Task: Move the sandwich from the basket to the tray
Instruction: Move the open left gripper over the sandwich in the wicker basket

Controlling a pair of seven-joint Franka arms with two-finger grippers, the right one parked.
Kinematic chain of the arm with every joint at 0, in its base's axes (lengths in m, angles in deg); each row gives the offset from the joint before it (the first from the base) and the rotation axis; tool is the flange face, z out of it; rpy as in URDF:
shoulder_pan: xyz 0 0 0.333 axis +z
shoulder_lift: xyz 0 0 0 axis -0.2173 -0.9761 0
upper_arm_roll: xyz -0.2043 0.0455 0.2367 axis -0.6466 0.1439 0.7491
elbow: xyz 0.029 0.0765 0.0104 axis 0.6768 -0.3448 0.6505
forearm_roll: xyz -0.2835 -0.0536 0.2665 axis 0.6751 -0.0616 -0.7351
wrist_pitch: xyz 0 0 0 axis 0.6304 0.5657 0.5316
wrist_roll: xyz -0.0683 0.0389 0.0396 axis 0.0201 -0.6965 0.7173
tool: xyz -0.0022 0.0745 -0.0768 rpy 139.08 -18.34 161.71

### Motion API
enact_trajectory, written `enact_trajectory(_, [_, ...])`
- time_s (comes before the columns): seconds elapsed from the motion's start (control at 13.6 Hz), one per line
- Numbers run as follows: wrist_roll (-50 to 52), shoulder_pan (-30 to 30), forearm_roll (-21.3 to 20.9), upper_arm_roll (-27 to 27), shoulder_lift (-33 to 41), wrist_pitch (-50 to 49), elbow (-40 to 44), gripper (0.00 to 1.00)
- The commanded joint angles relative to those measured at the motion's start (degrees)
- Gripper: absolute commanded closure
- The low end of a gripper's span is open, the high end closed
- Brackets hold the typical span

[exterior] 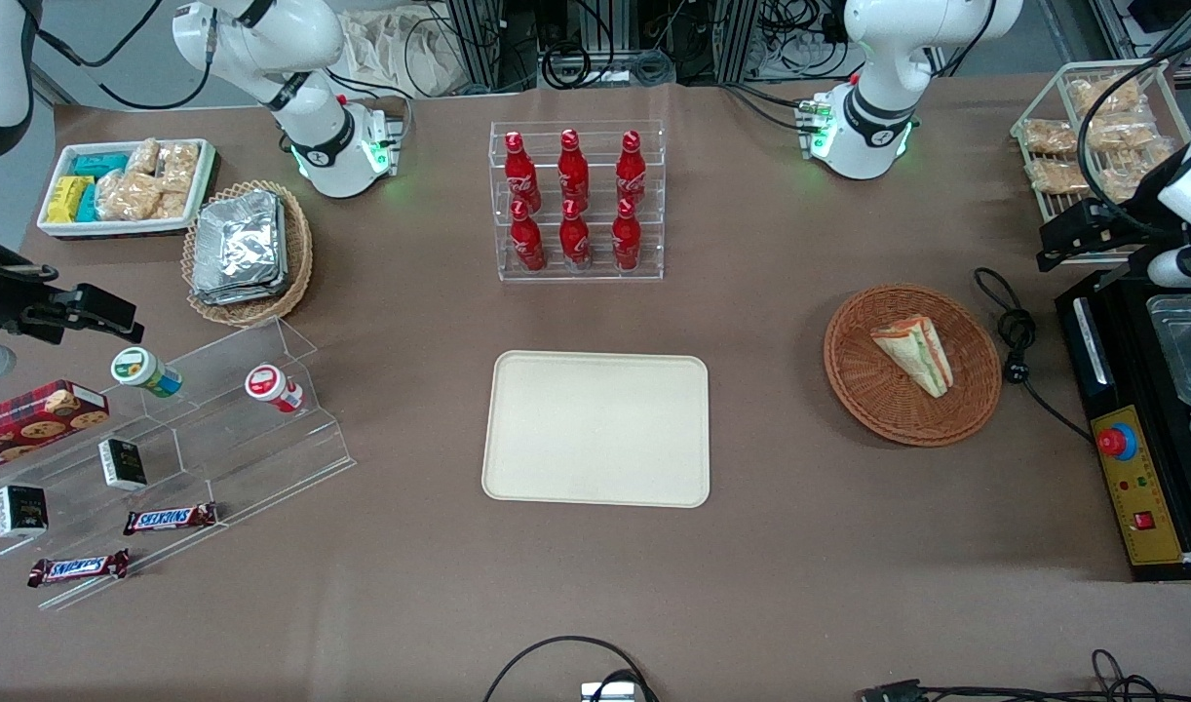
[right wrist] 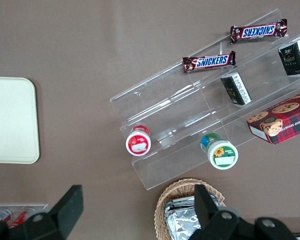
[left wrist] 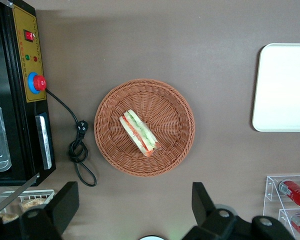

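On the bench (exterior: 800,546): nothing of the task is done yet, as I judge it; the whole pick, carry and set-down are left.
Tray (exterior: 596,429): it lies flat in the middle of the bench, nearer the front camera than the bottle rack, and holds nothing.
Basket (exterior: 873,400): it sits beside the tray toward the working arm's end, well apart from it, and holds only the sandwich.
Sandwich (exterior: 914,354): the wedge lies on its side near the middle of the basket, its green, orange and red filling edge showing; nothing touches it.
Gripper (left wrist: 135,212): it hangs high above the basket at the working arm's end, looking straight down on it; the jaws are spread wide, wider than the sandwich, and hold nothing.
Step in hand: my judgement is that the arm is lined up over the basket with the descent not yet begun.
Bottle rack (exterior: 577,200): a clear tiered stand with six red bottles upright in two rows.
White bin (exterior: 126,185): snack packets, tan ones with yellow and teal ones beside them.
Foil basket (exterior: 249,252): lighter wicker, stacked with silver foil packets.
Wire rack (exterior: 1097,127): clear-wrapped tan snack packets, at the working arm's end.
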Motion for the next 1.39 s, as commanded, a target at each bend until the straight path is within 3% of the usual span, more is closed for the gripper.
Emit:
enact_trajectory(0.0, [-0.2,-0.3,-0.8,0.2,-0.6,-2.3,1.3,0.00])
enact_trajectory(0.37, [1.3,-0.3,-1.1,0.3,-0.9,-0.2,-3.8,0.00])
enact_trajectory(1.03, [19.5,-0.2,-1.6,0.1,5.7,27.9,-33.5,0.00])
enact_trajectory(1.32, [24.8,-0.2,-2.0,0.0,5.6,37.0,-40.2,0.00])
